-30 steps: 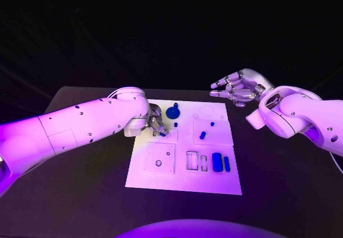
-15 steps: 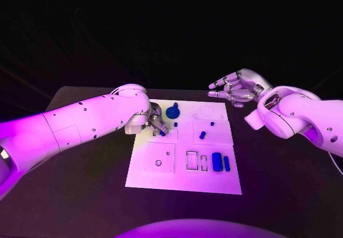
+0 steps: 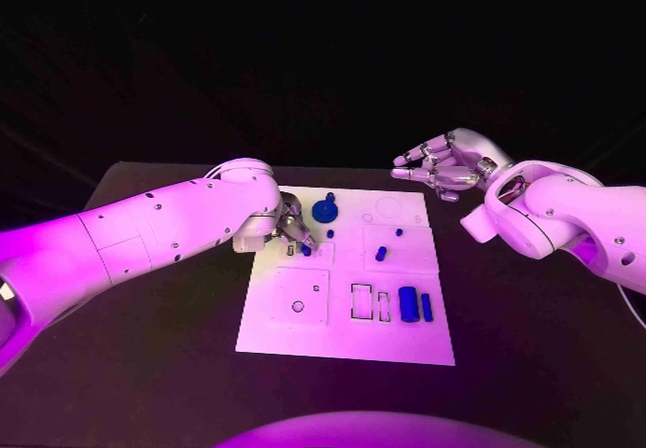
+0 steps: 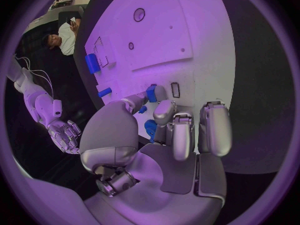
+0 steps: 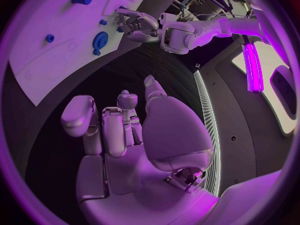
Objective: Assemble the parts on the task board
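The white task board (image 3: 347,331) lies mid-table. My left hand (image 3: 287,229) is over its far left part and pinches a small blue part (image 3: 305,249) (image 4: 152,92) at its fingertips, just beside a narrow slot (image 4: 175,90). A round blue knob (image 3: 325,210) (image 5: 100,39) stands close behind the hand. A blue peg (image 3: 381,253) (image 4: 104,91) lies mid-board, and two blue blocks (image 3: 414,306) sit near the right edge. My right hand (image 3: 442,165) (image 5: 119,130) hovers off the board's far right corner with its fingers curled, holding nothing.
Two tiny blue pieces (image 3: 331,234) (image 3: 399,231) sit on the board's far half. A square recess with a small hole (image 3: 298,306) and rectangular slots (image 3: 362,301) mark the near half. Bare black table (image 3: 161,355) surrounds the board.
My left hand has shifted very slightly at the board's far left with the small blue part still in its fingertips. The right hand has hardly moved.
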Robot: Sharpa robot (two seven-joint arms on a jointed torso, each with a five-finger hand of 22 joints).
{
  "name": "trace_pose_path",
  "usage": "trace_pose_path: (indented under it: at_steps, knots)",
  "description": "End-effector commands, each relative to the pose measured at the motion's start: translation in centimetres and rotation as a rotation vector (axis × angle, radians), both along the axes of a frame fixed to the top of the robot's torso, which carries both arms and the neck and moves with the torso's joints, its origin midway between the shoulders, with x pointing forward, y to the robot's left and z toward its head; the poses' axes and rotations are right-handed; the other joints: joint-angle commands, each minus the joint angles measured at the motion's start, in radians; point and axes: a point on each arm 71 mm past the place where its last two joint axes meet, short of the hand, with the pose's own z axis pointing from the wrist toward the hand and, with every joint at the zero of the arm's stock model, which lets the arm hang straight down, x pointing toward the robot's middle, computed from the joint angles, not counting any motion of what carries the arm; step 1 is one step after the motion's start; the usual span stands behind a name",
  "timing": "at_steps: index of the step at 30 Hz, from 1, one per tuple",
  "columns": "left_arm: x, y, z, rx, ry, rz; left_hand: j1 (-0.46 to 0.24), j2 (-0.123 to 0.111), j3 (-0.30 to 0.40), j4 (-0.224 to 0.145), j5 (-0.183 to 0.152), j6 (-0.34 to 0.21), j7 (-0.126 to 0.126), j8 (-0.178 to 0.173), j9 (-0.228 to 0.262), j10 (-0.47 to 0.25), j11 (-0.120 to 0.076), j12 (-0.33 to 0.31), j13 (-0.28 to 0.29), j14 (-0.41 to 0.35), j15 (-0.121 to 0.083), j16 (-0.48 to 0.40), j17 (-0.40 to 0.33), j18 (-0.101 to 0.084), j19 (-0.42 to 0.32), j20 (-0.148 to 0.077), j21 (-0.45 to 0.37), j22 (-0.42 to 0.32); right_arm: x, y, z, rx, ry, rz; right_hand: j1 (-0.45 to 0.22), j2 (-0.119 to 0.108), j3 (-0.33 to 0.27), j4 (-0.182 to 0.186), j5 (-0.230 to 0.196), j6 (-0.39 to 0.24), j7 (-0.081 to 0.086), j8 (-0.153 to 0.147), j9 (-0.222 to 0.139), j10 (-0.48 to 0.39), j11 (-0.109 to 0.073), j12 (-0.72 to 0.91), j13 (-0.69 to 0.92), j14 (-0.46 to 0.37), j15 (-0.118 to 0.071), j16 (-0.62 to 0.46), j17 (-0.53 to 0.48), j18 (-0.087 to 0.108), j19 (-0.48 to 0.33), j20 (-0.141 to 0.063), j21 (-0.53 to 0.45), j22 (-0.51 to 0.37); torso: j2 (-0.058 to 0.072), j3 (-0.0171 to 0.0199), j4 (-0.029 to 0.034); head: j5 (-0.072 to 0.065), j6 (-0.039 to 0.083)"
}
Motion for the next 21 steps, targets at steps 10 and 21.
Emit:
trace_pose_path:
  at_steps: [10,21]
  knots:
    - [-0.90,0.05,-1.73,0.031,0.045,-0.017,-0.022,0.004,-0.057,0.021,-0.004,0.017,-0.005,0.018,0.010,0.010,-0.007,0.006,0.001,0.105,-0.013,0.002,0.263,-0.017,0.047,-0.010,0.010,0.068,0.01,-0.02,-0.09,0.005,0.010,0.008,-0.012,0.005,-0.013,0.008,-0.004,-0.003,-0.004,0.007,-0.001,-0.011,0.000,-0.003,-0.006,0.047,0.002,-0.006,-0.001,0.007,-0.008,-0.001,-0.006,-0.003,0.000,0.0004,-0.0003,0.002,-0.002]
    - [-1.06,0.09,-1.67,0.030,0.047,-0.023,-0.021,0.005,-0.074,0.025,-0.004,0.022,-0.009,0.025,0.014,0.010,-0.010,0.003,-0.004,0.105,-0.015,0.002,0.263,-0.017,0.048,-0.012,0.012,0.072,0.00,-0.09,-0.11,0.003,0.012,0.009,-0.013,0.007,-0.015,0.009,-0.003,-0.003,-0.004,0.008,-0.001,-0.011,0.000,-0.003,-0.006,0.047,0.002,-0.007,-0.001,0.007,-0.008,-0.001,-0.006,-0.003,0.000,0.0004,0.0000,0.001,-0.004]
